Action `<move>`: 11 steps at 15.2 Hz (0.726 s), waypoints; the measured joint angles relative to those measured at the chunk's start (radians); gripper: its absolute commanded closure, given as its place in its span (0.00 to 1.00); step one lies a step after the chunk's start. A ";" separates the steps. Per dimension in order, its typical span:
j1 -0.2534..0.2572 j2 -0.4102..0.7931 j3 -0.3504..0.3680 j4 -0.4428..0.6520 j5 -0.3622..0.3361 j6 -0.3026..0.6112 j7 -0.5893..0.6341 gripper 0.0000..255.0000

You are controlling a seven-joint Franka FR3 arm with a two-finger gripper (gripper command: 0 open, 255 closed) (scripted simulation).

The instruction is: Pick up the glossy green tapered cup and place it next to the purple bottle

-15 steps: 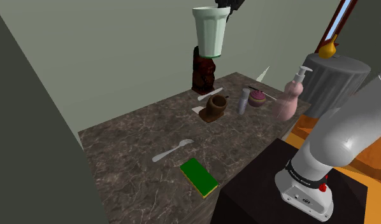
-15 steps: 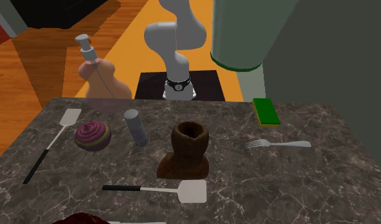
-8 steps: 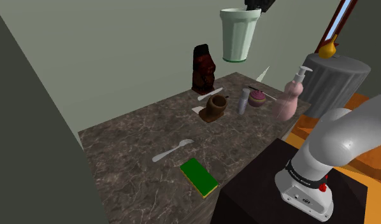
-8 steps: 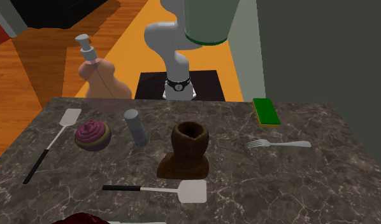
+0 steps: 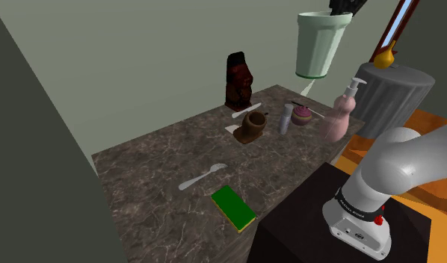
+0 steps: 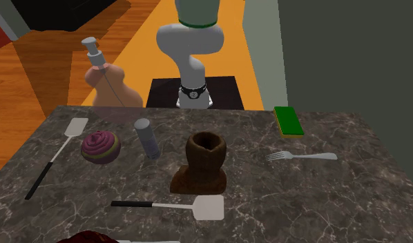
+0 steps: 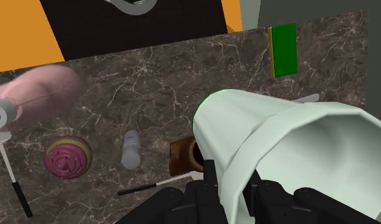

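A: Inside the black two-finger claw (image 7: 229, 188), what's clamped?
B: One wall of the pale green tapered ribbed cup (image 7: 278, 149), pinched at its rim. It hangs at one o'clock in the shoulder view, well above the dark marble table (image 5: 162, 172).
A: Progress?
B: Pickup looks done; carrying across and setting down remain. The small greyish-lilac cylindrical bottle (image 6: 146, 138) stands at three o'clock of the brown vase (image 6: 206, 160).
A: Any writing?
B: None legible.
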 measured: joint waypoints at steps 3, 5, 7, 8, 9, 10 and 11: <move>-0.010 -0.077 -0.029 -0.036 -0.026 -0.046 -0.029 1.00; -0.016 -0.116 -0.048 -0.053 -0.044 -0.071 -0.050 1.00; -0.020 -0.144 -0.052 -0.090 -0.051 -0.063 -0.058 1.00; -0.023 -0.159 -0.052 -0.113 -0.054 -0.056 -0.060 1.00; -0.025 -0.168 -0.052 -0.133 -0.055 -0.045 -0.062 1.00; -0.027 -0.179 -0.052 -0.155 -0.057 -0.035 -0.065 1.00; -0.029 -0.190 -0.051 -0.177 -0.059 -0.024 -0.067 1.00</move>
